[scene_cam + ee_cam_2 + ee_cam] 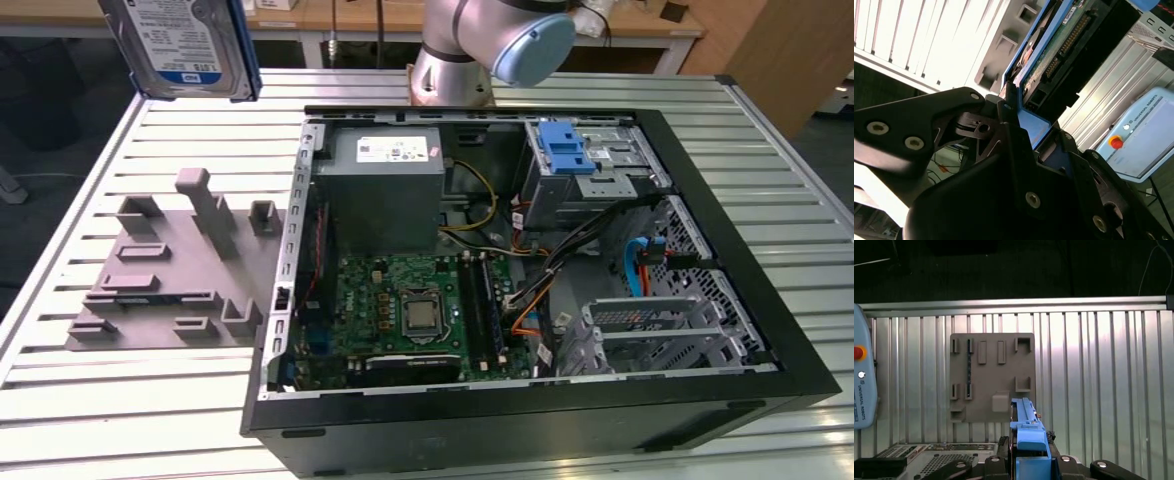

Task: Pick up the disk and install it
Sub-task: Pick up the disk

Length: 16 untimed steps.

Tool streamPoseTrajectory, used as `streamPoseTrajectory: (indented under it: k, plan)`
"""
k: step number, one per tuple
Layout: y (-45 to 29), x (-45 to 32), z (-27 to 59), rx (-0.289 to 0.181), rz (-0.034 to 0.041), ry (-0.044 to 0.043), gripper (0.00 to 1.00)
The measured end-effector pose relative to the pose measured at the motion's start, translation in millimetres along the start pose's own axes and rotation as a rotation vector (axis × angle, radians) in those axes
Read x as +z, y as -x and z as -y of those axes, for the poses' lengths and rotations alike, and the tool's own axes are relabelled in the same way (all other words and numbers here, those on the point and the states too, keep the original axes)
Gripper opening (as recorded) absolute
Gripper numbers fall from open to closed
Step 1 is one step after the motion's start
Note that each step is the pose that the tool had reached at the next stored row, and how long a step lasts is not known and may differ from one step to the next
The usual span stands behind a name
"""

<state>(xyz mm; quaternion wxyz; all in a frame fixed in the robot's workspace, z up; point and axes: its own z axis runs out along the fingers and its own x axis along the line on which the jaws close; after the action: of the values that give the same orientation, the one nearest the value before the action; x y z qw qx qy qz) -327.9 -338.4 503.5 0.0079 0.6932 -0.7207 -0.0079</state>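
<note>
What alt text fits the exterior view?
The disk, in its blue carrier, is raised above the slatted table at the exterior view's upper left, label toward the camera. An open computer case lies at centre, with a grey fixture board beside it toward the exterior view's left and the arm behind.

My arm (pixel 451 60) is a smooth silver-grey tube with a round pale-blue joint cap (pixel 534 48); my gripper (pixel 1024 117) is matte black, angular, dotted with silver screws (pixel 1033 200).

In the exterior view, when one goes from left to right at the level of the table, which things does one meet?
grey fixture plate → green motherboard → metal drive cage
</note>
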Motion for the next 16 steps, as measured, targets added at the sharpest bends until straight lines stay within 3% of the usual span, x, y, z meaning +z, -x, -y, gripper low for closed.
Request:
streamPoseTrajectory:
  k: [16]
  plan:
    - [0.5, -0.3, 13.3, 0.000, 0.0000, 0.0000, 0.36]
